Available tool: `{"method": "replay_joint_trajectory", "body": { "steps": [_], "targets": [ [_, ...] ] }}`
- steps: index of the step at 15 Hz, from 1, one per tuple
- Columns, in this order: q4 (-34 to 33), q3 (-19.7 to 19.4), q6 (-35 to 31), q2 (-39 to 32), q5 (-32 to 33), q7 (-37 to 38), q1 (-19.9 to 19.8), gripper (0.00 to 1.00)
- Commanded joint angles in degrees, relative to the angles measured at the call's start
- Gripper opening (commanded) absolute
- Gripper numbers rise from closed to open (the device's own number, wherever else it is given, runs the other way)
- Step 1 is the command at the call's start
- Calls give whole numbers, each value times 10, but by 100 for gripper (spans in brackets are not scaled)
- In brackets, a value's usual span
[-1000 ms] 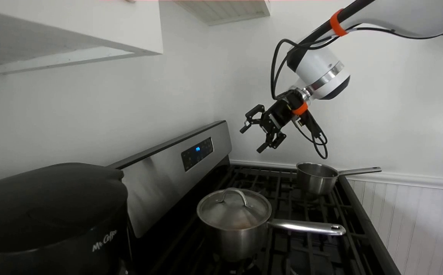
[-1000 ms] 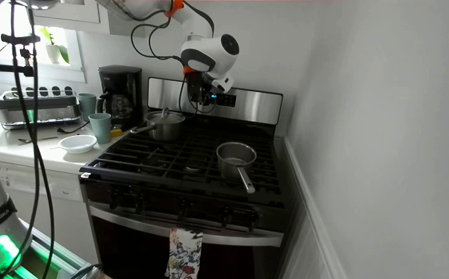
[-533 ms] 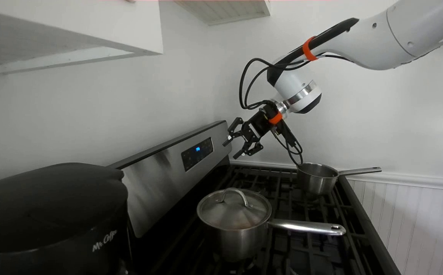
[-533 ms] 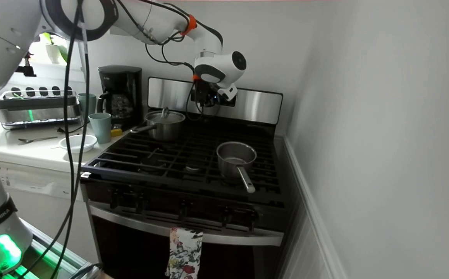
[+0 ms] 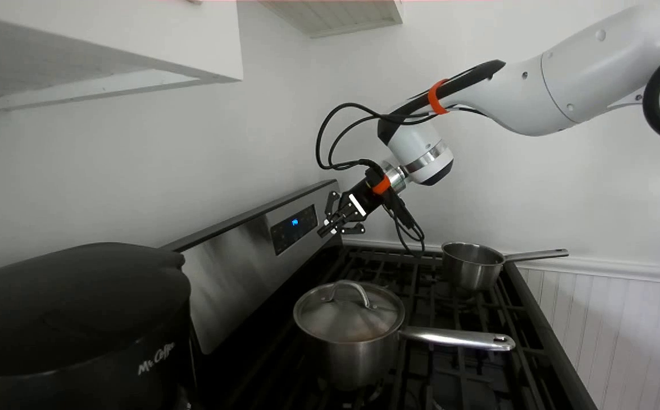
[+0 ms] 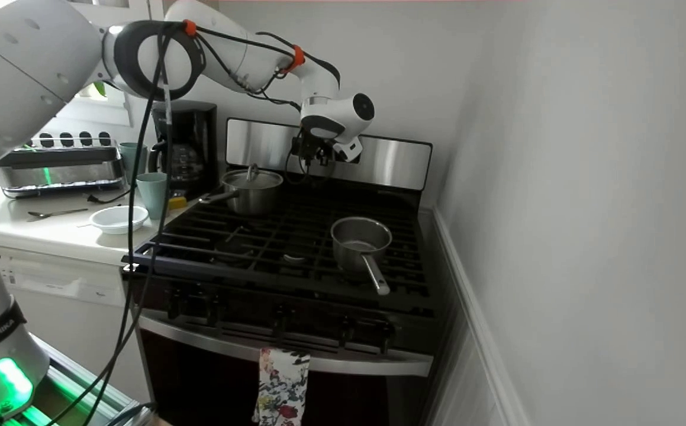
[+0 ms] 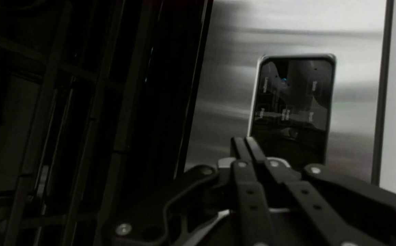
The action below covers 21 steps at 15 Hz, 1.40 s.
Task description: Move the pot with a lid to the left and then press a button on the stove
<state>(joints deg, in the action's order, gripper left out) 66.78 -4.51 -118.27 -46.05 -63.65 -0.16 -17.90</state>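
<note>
The steel pot sits upright on the grates of the black stove, its lid on top and its long handle pointing to the front edge. It stands by the coffee maker in both exterior views. My gripper is shut with nothing between its fingers. It points at the stove's steel back panel, close to the dark control panel with a blue display. In the wrist view the fingertips overlap that panel's lower left corner; contact cannot be told. Labelled buttons show there, blurred.
A smaller lidless saucepan stands on the grates at the wall side, handle outward. The black coffee maker rises beside the stove. An overhead cabinet hangs above it. Cups and a white bowl occupy the counter.
My gripper has come down and forward to the stove's back panel, and its jaws have gone from open to shut. Both saucepans have stayed where they were.
</note>
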Motion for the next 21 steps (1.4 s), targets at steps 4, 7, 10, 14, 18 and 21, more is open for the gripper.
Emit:
{"method": "replay_joint_trajectory", "body": {
  "steps": [4, 7, 10, 14, 18, 21],
  "targets": [
    [-94, 29, -40, -68, -16, 65, -9, 0],
    [-119, 40, -46, -83, -16, 79, -11, 0],
    [-140, 46, -51, -97, -12, 90, -11, 0],
    [-163, 51, -52, -115, -6, 102, -13, 0],
    [-182, 54, -49, -130, -3, 114, -14, 0],
    [-194, 58, -45, -139, -2, 121, -15, 0]
  ]
}}
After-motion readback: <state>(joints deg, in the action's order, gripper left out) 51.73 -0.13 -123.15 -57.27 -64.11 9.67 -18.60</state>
